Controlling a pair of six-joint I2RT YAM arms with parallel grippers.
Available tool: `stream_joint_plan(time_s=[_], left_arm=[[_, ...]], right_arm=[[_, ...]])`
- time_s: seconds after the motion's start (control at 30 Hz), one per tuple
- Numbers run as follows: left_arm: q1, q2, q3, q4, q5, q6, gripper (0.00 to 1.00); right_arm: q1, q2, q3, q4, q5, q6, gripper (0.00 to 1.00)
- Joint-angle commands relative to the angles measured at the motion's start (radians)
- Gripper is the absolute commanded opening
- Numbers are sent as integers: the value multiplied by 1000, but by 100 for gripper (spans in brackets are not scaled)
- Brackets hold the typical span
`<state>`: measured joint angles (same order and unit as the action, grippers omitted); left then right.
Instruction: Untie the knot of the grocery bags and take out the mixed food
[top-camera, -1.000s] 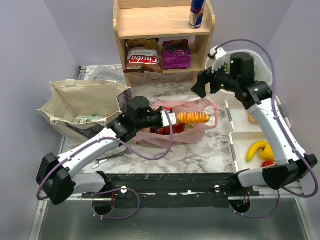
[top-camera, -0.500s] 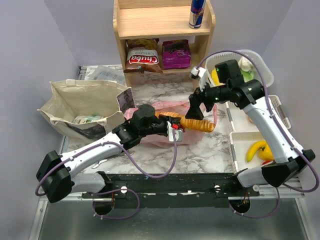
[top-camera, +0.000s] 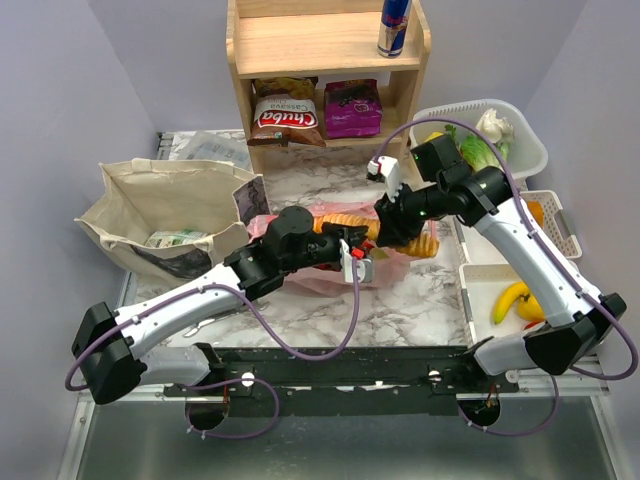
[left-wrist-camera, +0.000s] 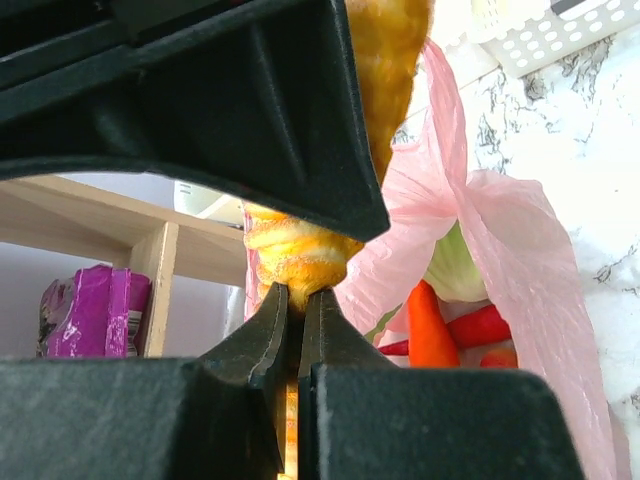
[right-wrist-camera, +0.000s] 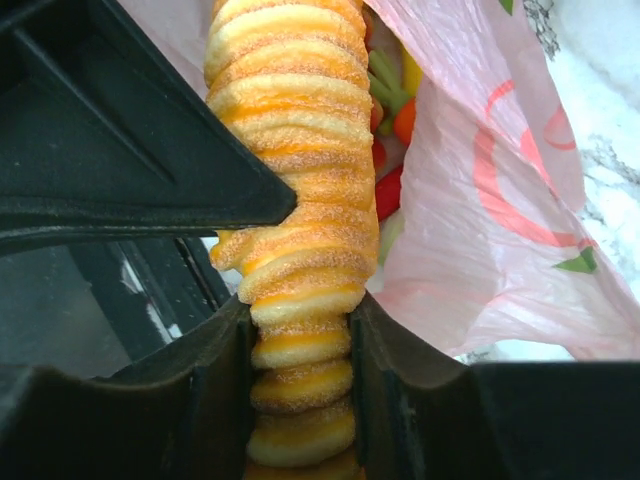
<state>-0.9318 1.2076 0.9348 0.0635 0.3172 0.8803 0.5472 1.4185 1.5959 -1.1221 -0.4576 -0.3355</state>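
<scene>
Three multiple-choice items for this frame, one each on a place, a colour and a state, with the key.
1. Where does the blue-silver can stand?
A) upper shelf of the wooden rack
B) its lower shelf
C) the floor

2. What colour is the plastic bag under the ridged orange roll?
A) blue
B) pink
C) black

3. The roll is:
A) lying loose
B) gripped by one tool only
C) gripped by both tools

Key:
A, the can stands on the rack's upper board.
B, the crinkly bag is pink.
C, the left tool pinches it partway along and the right tool clamps its body.
</scene>
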Motion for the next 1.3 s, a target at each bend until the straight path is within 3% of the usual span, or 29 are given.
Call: stream_joint_plan(time_s=[0.0, 0.1, 0.17, 0.23, 0.4, 0.6, 0.7, 0.77, 0.83, 1.0, 1.1, 1.27], left_arm=[[-6, -29, 98, -34, 2, -54, 13], [-5, -53, 137, -134, 10, -112, 64], [14, -91, 164, -211, 79, -170, 77], [53, -136, 182, -253, 162, -258, 98], [101, -210, 217, -317, 205, -491, 99], [123, -238, 191, -323, 167, -497, 98], [128, -230, 196, -317, 152, -498, 98], [130, -225, 193, -306, 152, -498, 98], [129, -219, 191, -296, 157, -495, 99], [129, -198, 201, -291, 179, -491, 98], [128, -185, 209, -285, 179, -489, 99], [129, -168, 217, -283, 176, -496, 98]], right_arm=[[-1, -49, 21, -48, 51, -17, 25], [-2, -76, 80, -49, 89, -10, 10], [-2, -102, 133, -47, 118, -10, 4], [-1, -123, 182, -44, 168, -7, 1], [-1, -148, 247, -17, 381, -13, 1], [-2, -218, 253, 188, 660, 2, 1], [-2, -210, 249, 201, 891, 33, 1], [-17, -210, 251, 174, 1038, 172, 1], [-121, -229, 240, 129, 997, 297, 1], [-270, -294, 90, 88, 1079, 538, 1], [-404, -295, 27, -13, 1203, 848, 2], [-541, -258, -64, -40, 1077, 1135, 1]])
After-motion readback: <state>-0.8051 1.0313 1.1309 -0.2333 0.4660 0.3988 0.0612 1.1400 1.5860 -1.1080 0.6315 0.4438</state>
